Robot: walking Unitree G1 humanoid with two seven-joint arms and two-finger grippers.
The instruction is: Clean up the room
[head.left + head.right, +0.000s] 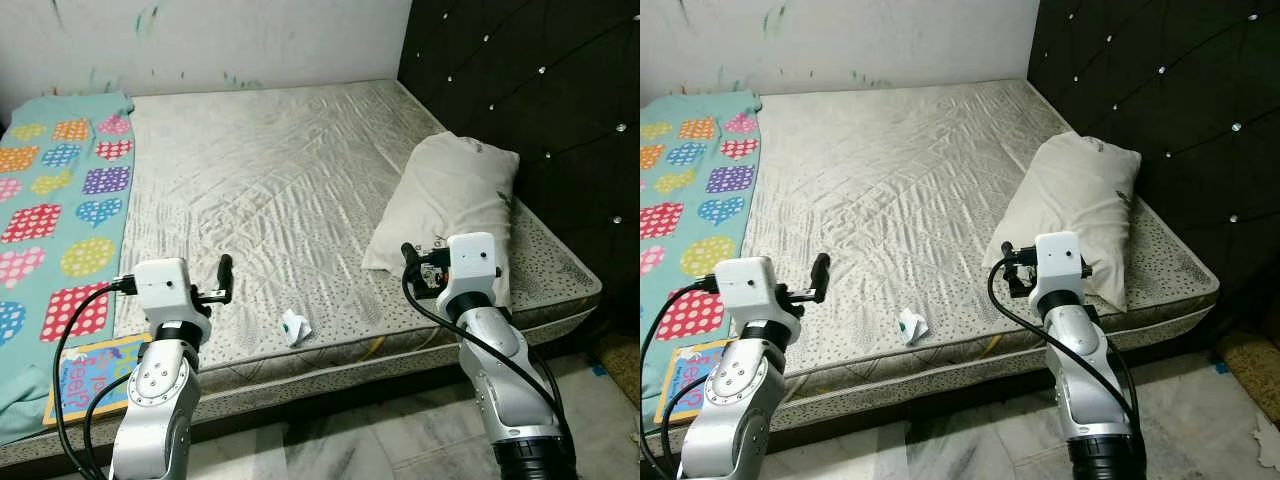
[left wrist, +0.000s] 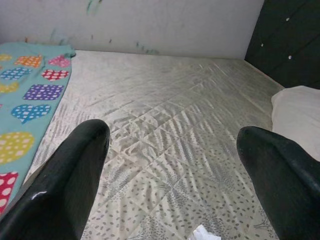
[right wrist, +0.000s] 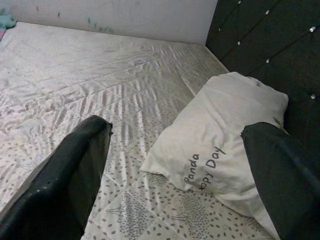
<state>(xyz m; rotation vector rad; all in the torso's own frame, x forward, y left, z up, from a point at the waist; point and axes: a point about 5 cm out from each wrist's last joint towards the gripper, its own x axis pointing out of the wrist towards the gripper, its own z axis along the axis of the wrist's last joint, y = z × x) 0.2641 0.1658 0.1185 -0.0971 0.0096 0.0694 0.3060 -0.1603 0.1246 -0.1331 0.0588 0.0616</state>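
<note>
Pale quilted bedding covered the mattress [image 1: 290, 190] seen from the head camera, with a dark padded headboard [image 1: 530, 110] along the robot's right and a teal blanket [image 1: 60, 190] of bright hearts and dots laid along its left. A white pillow [image 1: 450, 205] was propped against the headboard, presumably its proper place. A small crumpled scrap of paper [image 1: 294, 326] was seen near the mattress's front edge, and a children's book [image 1: 85, 375] on the blanket's near corner; both were judged likely to be tidied. The left gripper [image 1: 226, 280] was held raised over the front edge, just left of the scrap and apart from it; the right gripper [image 1: 412, 270] was held before the pillow's near end.

From the left wrist, the fingers [image 2: 60, 190] were seen spread wide and empty, the scrap [image 2: 204, 233] lying low between them, nearer the robot.

From the right wrist, the fingers [image 3: 60, 180] were likewise parted, the pillow [image 3: 220, 150] printed with "Panda" and "Day" lying ahead between them, untouched.
</note>
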